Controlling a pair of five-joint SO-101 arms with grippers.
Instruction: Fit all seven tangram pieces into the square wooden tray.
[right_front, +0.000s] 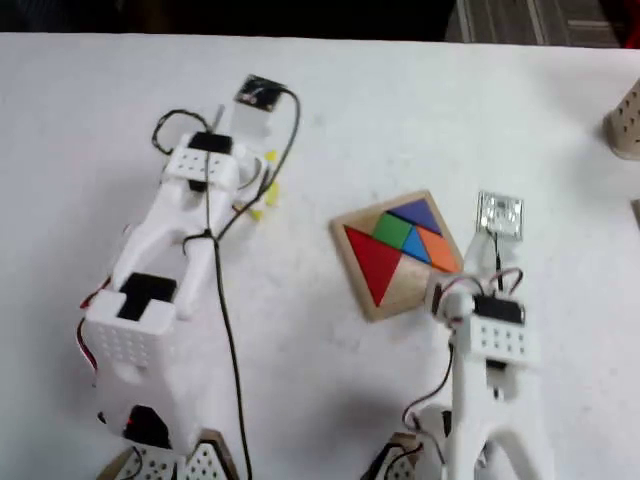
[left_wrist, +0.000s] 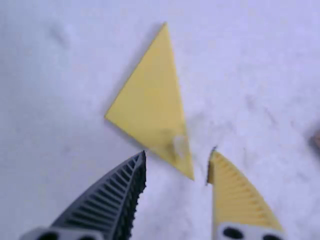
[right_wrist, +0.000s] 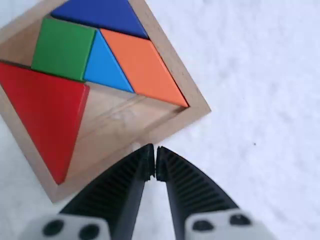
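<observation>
Square wooden tray (right_front: 408, 292), centre of high view: red triangle (right_front: 376, 258), green square (right_front: 392, 231), light blue triangle (right_front: 413, 246), orange parallelogram (right_front: 438, 250) and dark blue triangle (right_front: 418, 213) seated; bare strip lower right. Yellow triangle (left_wrist: 150, 100) lies on the table, centre-left, between the left gripper's (left_wrist: 176, 154) parted jaws. Right gripper (right_wrist: 154, 150), jaws together, sits at the tray's edge. Probably two pieces left.

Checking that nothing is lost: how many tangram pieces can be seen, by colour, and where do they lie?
red: 1
green: 1
light blue: 1
dark blue: 1
orange: 1
yellow: 1
Total: 6, with 5 in the tray and the yellow on the table.
</observation>
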